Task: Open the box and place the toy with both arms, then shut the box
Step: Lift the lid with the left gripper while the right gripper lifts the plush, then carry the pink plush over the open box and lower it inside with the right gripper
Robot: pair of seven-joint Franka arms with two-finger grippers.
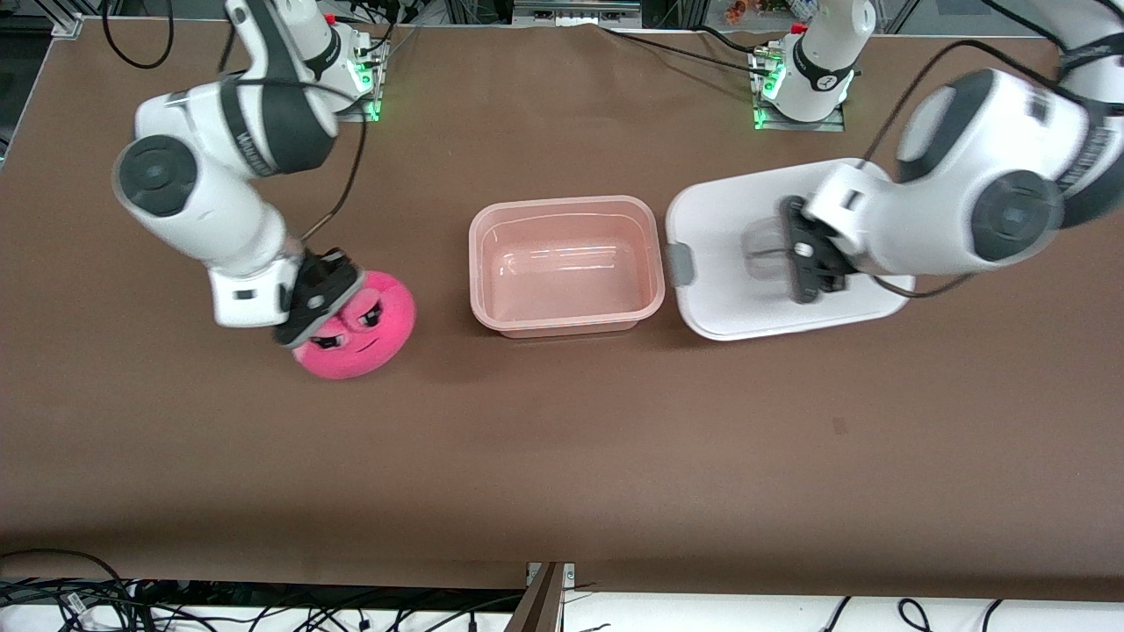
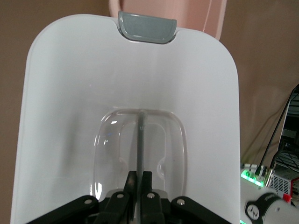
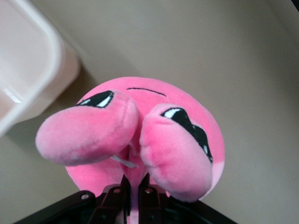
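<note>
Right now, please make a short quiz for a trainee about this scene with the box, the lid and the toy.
1. True or false: the lid is on the box.
2. Which hand grips the toy? A) left hand B) right hand C) neither
3. Fill in: the left hand is shut on the lid's clear ____.

Key:
1. False. The lid is off, beside the open box toward the left arm's end of the table.
2. B. The right hand pinches the plush at its top.
3. Handle.
</note>
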